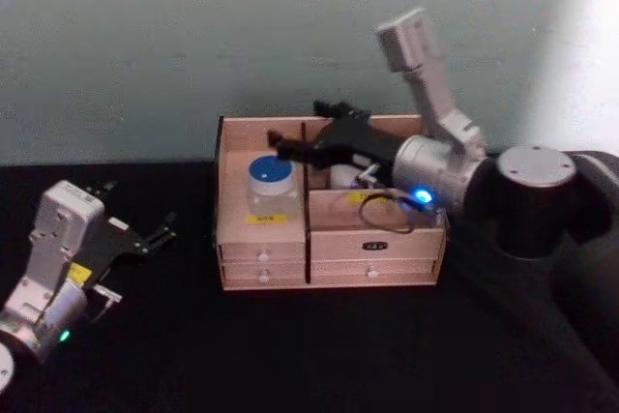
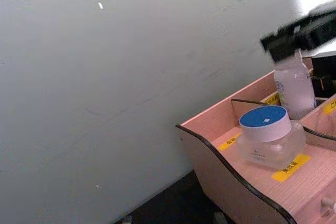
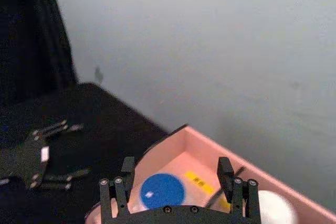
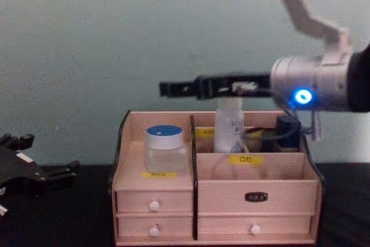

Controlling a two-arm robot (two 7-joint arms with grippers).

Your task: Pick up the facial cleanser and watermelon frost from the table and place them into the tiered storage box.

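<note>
Drawers with white knobs front the pale wooden tiered storage box (image 4: 254,198) on the black tabletop (image 1: 319,355). The squat clear watermelon frost jar with blue lid (image 4: 165,150) sits in its left compartment; the tall white facial cleanser bottle (image 4: 229,126) stands upright behind the divider. Above it the right claw (image 4: 173,89) hangs spread and empty; lifting straight up should clear the bottle. The left claw (image 1: 155,237), open, rests beside the box.
</note>
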